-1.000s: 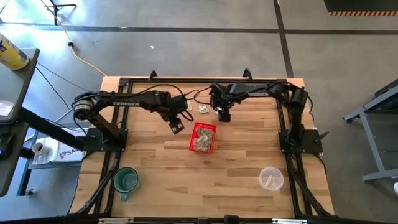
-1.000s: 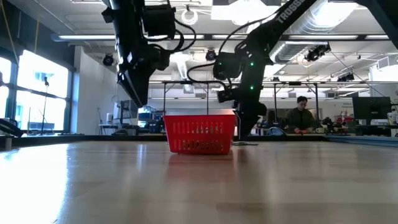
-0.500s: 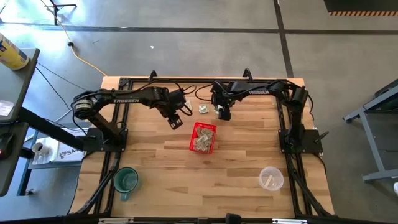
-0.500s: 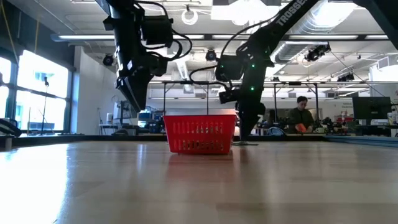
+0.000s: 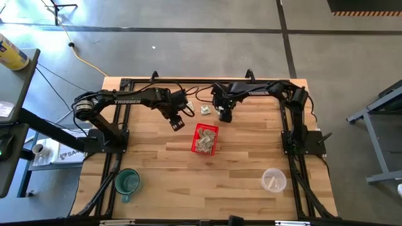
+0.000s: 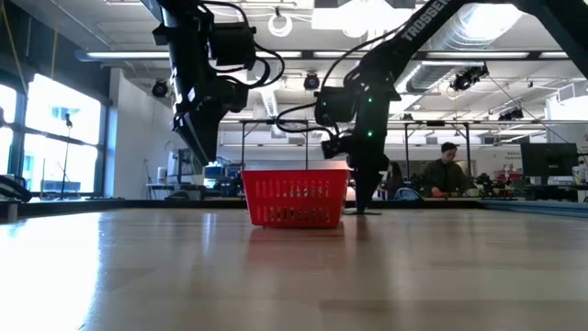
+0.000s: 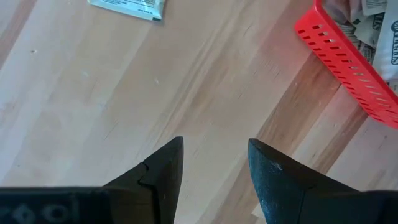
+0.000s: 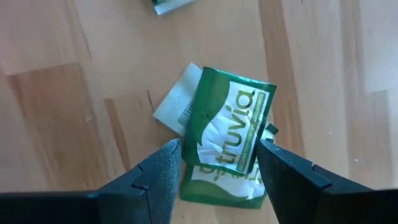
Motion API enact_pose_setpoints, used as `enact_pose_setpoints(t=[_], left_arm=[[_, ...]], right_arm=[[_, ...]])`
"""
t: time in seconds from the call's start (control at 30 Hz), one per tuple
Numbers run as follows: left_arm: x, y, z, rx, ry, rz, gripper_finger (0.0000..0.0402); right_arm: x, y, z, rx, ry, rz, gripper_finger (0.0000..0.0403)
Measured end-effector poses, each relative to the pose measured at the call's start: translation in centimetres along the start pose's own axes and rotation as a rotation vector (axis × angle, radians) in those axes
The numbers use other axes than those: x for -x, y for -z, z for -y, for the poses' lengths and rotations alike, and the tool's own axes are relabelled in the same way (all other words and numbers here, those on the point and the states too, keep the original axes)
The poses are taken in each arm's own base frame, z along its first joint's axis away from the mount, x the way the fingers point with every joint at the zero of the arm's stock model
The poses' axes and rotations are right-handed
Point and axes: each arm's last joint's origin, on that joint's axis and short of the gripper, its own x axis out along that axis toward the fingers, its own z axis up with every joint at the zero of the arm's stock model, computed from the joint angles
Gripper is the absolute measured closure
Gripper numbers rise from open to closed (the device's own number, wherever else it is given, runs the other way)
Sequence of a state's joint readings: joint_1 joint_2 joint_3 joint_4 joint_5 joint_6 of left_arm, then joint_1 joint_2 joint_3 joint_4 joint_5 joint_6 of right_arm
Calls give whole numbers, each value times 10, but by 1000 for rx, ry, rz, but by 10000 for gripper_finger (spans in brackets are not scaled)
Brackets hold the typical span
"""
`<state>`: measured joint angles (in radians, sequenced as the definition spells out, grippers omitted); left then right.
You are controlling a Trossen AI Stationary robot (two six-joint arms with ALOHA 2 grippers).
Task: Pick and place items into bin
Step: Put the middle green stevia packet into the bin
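Tabletop: green-white Truvia packet (image 8: 227, 134)

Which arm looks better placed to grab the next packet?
The right one: its open pincer straddles a green packet on the table. The left pincer hangs open over bare wood.

The high view looks straight down on the whole pale wooden table (image 5: 239, 169). The low view looks level across it, sharing the red perforated plastic basket (image 5: 205, 139) (image 6: 295, 197). Both wrist views look closely down on the wood.
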<state>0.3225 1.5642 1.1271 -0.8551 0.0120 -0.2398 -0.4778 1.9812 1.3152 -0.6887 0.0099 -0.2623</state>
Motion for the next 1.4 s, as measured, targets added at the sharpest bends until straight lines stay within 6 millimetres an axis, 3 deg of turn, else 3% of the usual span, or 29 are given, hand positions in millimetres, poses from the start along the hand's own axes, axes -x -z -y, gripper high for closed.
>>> enact_pose_setpoints(t=[0.27, 0.4, 0.57, 0.63, 0.83, 1.07, 1.23, 1.4], left_arm=[[0, -1, 1, -1, 3, 10, 188], [0, -1, 1, 0, 3, 11, 188], [0, -1, 1, 2, 4, 16, 188], [0, -2, 1, 2, 5, 18, 188], [0, -2, 1, 17, 6, 25, 188], [0, -4, 2, 24, 11, 44, 188], [0, -4, 1, 25, 4, 47, 188], [1, -18, -7, 75, -49, 179, 188]], right_arm=[[3, -3, 4, -9, -15, 24, 230], [3, -1, 6, -29, -19, 8, 283], [3, 0, 10, -53, -18, 6, 378], [3, 1, 10, -63, -20, -1, 395], [16, 6, 4, -125, -85, -21, 399], [75, 5, -17, -105, -101, 118, 401], [106, 5, -45, -133, -378, 215, 402], [108, -2, -78, -47, -584, 237, 401]])
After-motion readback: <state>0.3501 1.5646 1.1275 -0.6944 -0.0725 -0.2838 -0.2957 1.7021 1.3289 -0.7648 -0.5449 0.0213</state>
